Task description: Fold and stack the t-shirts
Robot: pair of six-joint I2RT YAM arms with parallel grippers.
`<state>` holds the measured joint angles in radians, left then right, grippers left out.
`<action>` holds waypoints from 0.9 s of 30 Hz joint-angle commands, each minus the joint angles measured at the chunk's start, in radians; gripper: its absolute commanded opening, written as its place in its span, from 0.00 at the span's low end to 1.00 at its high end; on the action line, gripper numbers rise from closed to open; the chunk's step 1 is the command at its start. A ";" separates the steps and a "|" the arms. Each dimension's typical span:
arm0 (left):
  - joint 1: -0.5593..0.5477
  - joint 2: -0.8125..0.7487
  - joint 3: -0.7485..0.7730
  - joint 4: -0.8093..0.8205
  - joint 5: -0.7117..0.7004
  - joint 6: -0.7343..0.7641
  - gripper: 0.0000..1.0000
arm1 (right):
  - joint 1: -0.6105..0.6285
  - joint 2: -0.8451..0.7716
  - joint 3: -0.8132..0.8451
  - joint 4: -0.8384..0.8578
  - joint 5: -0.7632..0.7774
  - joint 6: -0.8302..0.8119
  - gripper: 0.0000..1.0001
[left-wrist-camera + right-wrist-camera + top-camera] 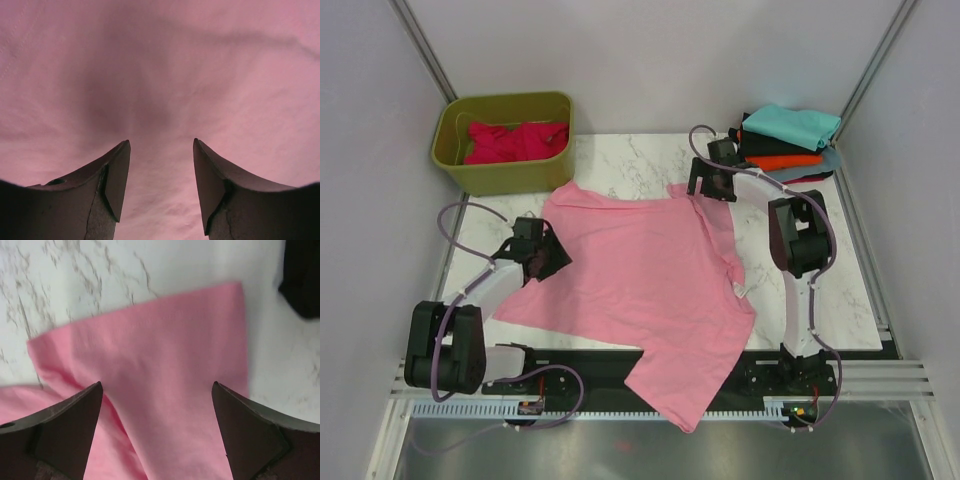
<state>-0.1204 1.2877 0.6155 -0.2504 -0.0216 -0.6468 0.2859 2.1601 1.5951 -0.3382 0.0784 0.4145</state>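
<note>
**Top external view.** The light pink t-shirt [640, 280] is lying spread open on the marble-patterned table [840, 290], covering most of its middle. 1 lower corner of the shirt is hanging past the near edge of the table, across the black mounting rail [580, 358]. The left gripper [552, 255] is resting at the shirt's left edge, and the right gripper [710, 185] is hovering at the shirt's far right sleeve. The crimson t-shirt [515, 140] is lying crumpled inside the olive-green tub [505, 175], which is standing at the far left corner. 5 folded shirts are sitting in a stack at the far right corner. The teal t-shirt [790, 122] is on top, the black t-shirt [760, 146] and the orange t-shirt [785, 161] are below it, and the grey-blue t-shirt [831, 160] is showing at the right side.

**Left wrist view.** Pink cloth is filling the whole view. The 2 fingers [110, 180] of the left gripper are standing apart over the cloth. Nothing is lying between them, so the jaws are released and are grasping nothing.

**Right wrist view.** The 2 fingers [65, 425] of the right gripper are spread wide. A folded-over pink sleeve is lying on the table below the gap, with bare marble showing above and to the right of it. The jaws are released, and neither finger is pinching the cloth.
</note>
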 commanded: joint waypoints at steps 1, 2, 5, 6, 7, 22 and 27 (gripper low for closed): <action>-0.008 0.010 -0.042 0.048 0.055 -0.028 0.60 | -0.024 0.118 0.167 -0.059 -0.038 0.009 0.98; -0.008 0.010 -0.046 0.048 0.061 -0.030 0.60 | -0.025 0.142 0.198 -0.067 -0.043 0.009 0.98; -0.012 -0.007 -0.062 0.046 0.092 -0.028 0.60 | -0.036 0.253 0.350 -0.117 -0.061 0.012 0.98; -0.012 -0.016 -0.069 0.046 0.100 -0.031 0.59 | -0.036 0.311 0.391 -0.139 -0.071 0.010 0.98; -0.015 -0.033 -0.080 0.046 0.106 -0.034 0.59 | -0.040 0.343 0.484 -0.150 -0.077 0.010 0.98; -0.022 -0.243 -0.119 -0.099 0.114 -0.054 0.58 | -0.070 0.644 0.919 0.005 0.059 0.138 0.98; -0.022 -0.433 -0.054 -0.280 -0.006 -0.043 0.59 | -0.067 0.567 0.899 0.036 0.130 0.096 0.98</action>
<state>-0.1387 0.9516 0.4953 -0.4129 0.0608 -0.6777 0.2214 2.7541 2.5023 -0.3004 0.1150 0.5270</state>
